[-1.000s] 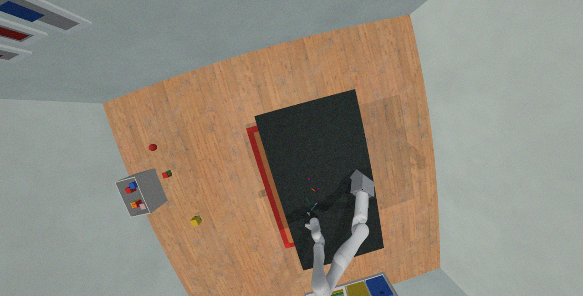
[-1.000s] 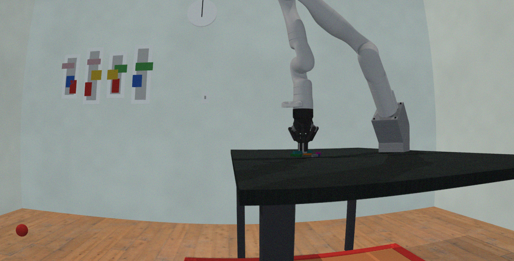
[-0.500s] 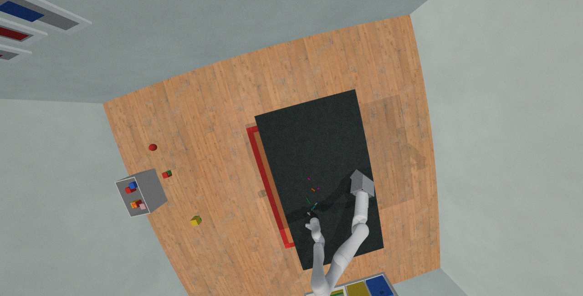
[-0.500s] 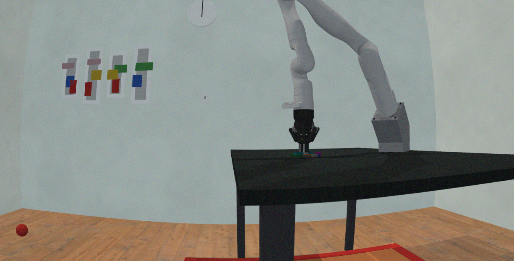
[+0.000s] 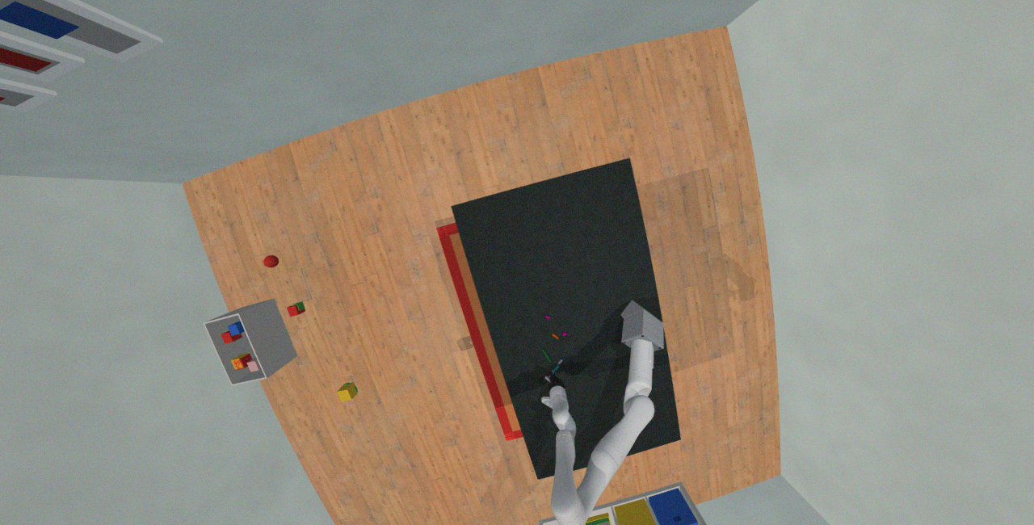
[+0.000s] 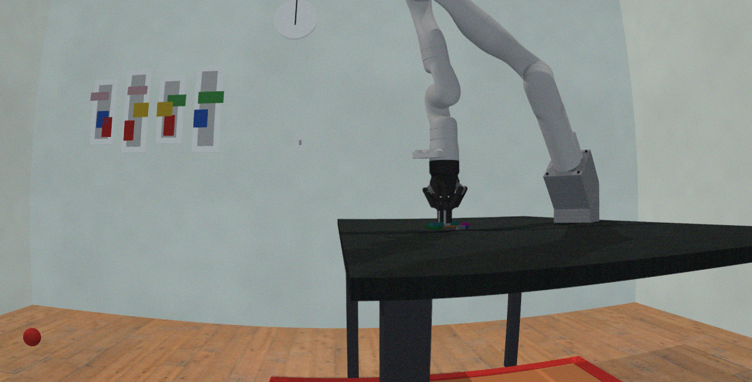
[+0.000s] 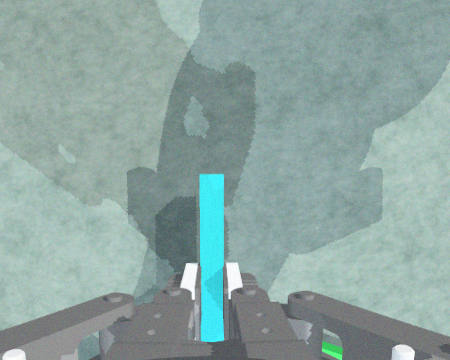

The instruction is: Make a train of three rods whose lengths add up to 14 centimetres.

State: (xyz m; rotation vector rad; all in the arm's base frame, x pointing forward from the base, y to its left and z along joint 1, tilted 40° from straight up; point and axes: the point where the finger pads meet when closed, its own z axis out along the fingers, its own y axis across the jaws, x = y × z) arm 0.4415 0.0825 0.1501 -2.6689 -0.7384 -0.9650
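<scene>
My gripper (image 6: 445, 223) (image 7: 212, 283) points down, low at the table, and is shut on the turquoise rod (image 5: 556, 368) (image 7: 211, 215). The rod lies level between the fingertips; whether it touches the table is hard to tell. In the top view a grey rod (image 5: 559, 362) and a small blue rod lie just beyond its far end, roughly in line; the gap is too small to read. A green rod (image 5: 546, 355) (image 7: 332, 350) lies apart beside them. An orange rod (image 5: 555, 337) (image 6: 450, 227) and two magenta rods (image 5: 565, 334) (image 5: 547, 317) lie farther up the table.
The black table (image 5: 549, 247) (image 6: 499, 253) carries the arm's grey base (image 5: 641, 326) (image 6: 571, 195) near one long edge. The gripper works nearer the opposite long edge. The green rod is the closest loose rod beside the gripper. Toys and a grey box (image 5: 275, 338) are on the floor.
</scene>
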